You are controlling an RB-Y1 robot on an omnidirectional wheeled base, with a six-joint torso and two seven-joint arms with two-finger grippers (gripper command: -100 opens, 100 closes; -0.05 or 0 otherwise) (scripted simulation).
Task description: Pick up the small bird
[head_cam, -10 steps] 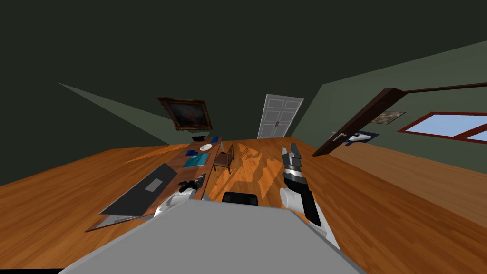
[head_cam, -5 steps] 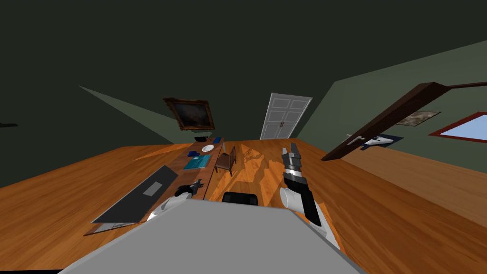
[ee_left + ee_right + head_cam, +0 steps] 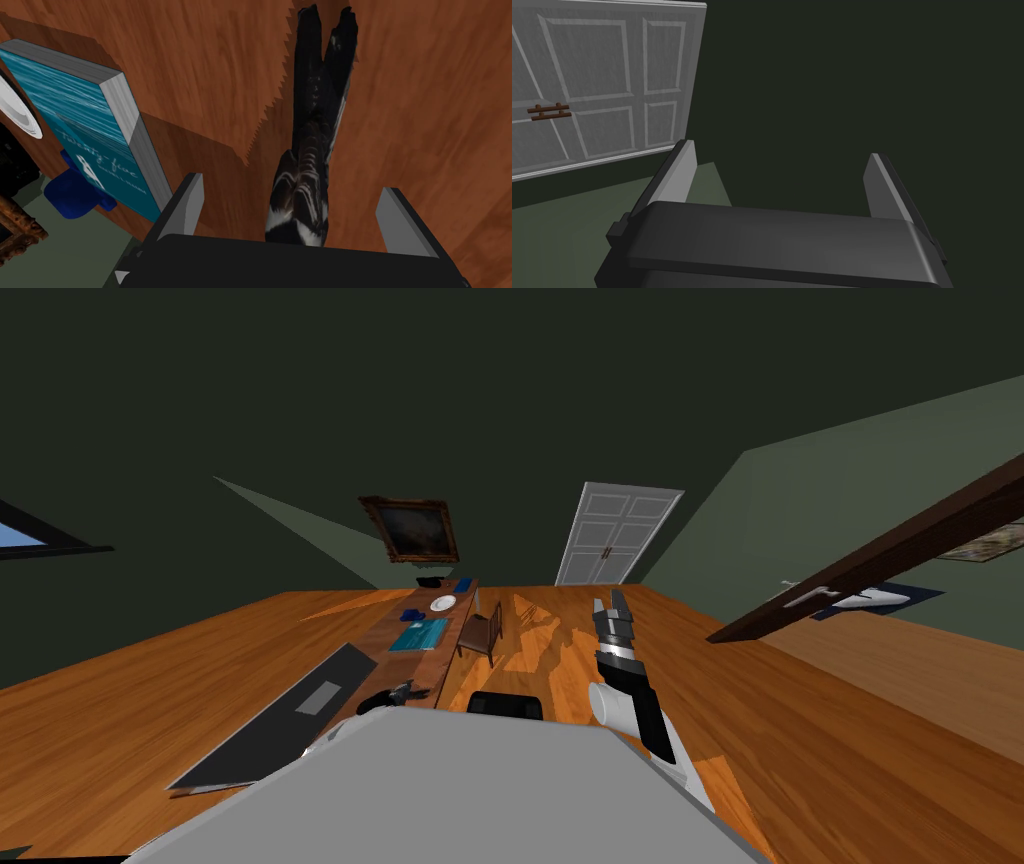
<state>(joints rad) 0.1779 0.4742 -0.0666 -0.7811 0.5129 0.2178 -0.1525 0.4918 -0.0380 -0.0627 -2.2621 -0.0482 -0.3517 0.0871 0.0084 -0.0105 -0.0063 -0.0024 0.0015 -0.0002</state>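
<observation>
1. Left gripper [image 3: 292, 182] was over the wooden tabletop [image 3: 430, 100], fingers apart.
2. Small black-and-white bird [image 3: 315, 125] lay between the fingers, touching neither; its body reached past the fingertips.
3. Teal book [image 3: 75, 120] lay just outside one finger.
4. Right gripper [image 3: 782, 162]: fingers spread, holding nothing.

head camera's up high, staring steeply down and forward along the long table [image 3: 418, 666]. left wrist camera sits close over that tabletop, facing the dark bird [image 3: 310, 150] and teal book [image 3: 75, 125], both tiny from the head. right wrist camera faces the far white door [image 3: 602, 75], shared too.
</observation>
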